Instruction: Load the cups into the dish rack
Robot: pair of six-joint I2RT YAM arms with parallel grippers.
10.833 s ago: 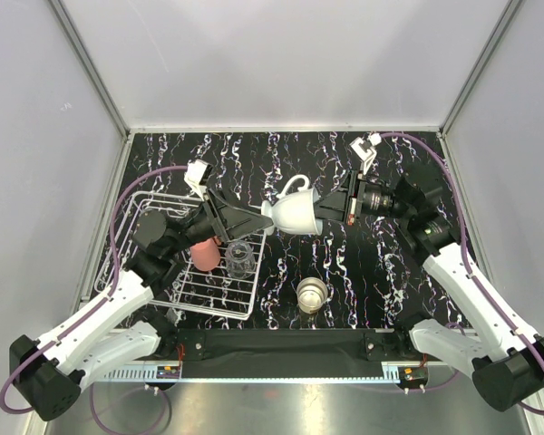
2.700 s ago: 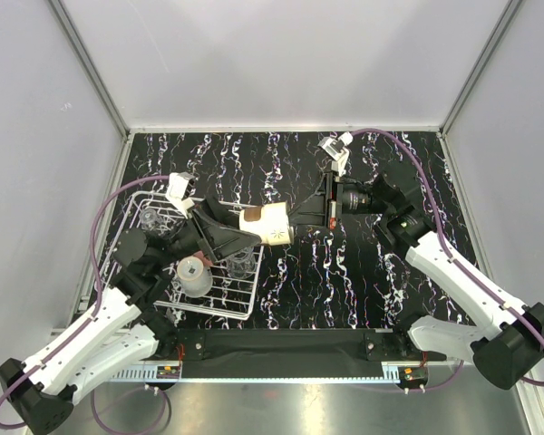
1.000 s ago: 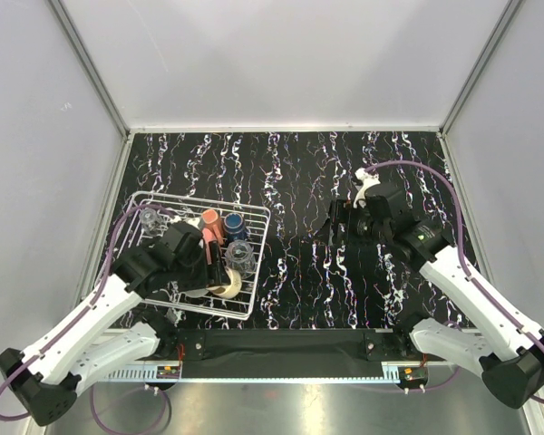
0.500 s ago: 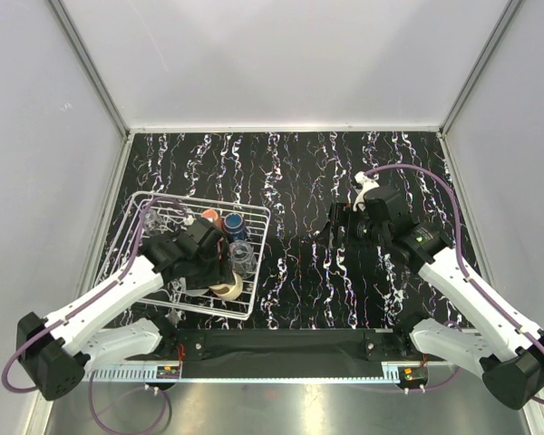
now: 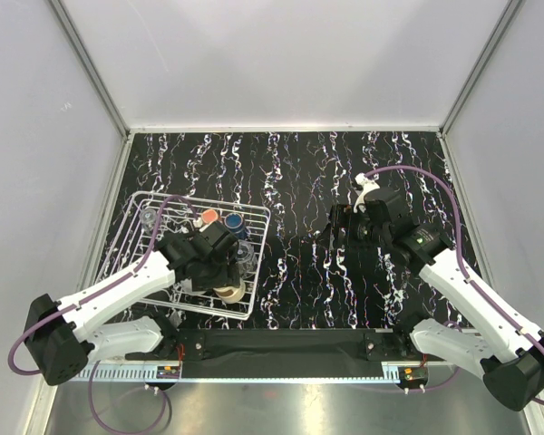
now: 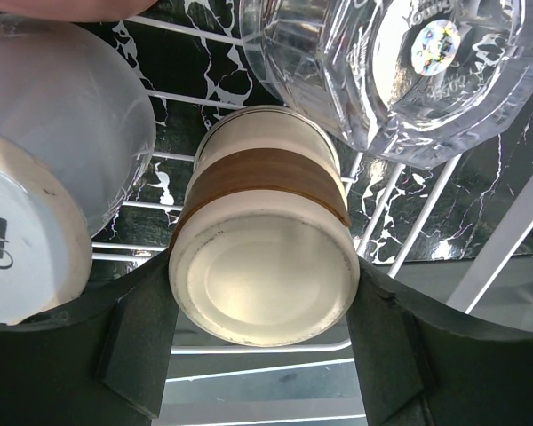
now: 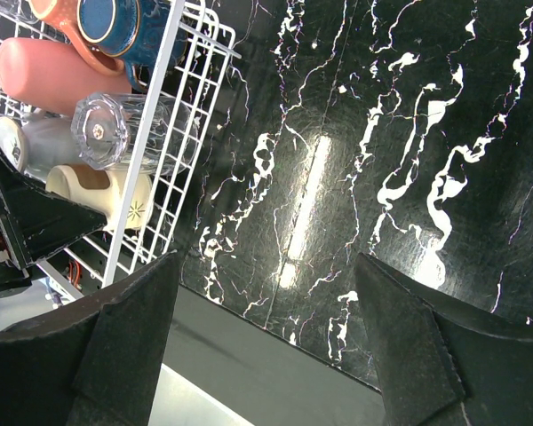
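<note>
The white wire dish rack point(image 5: 199, 201) sits at the left. In it are a coral-red tumbler point(image 5: 208, 217), a dark blue cup point(image 5: 234, 220), two clear glasses point(image 5: 150, 217) point(image 5: 245, 258), a salmon mug point(image 7: 44, 75) and a pale mug point(image 6: 44, 177). My left gripper point(image 5: 225, 285) is low over the rack's near right corner. It is shut on the beige cup point(image 6: 265, 266), which has a brown band and its base turned to the wrist camera. My right gripper point(image 5: 334, 228) hovers open over the table, right of the rack, with nothing in it.
The black marbled table point(image 5: 344, 172) spreads behind and to the right of the rack. Grey walls enclose it at the back and sides. A dark strip and a metal rail point(image 5: 281, 344) run along the near edge by the arm bases.
My left gripper has shifted a little towards the rack's near right corner with the beige cup in it, its arm swinging in. The right arm has hardly moved.
</note>
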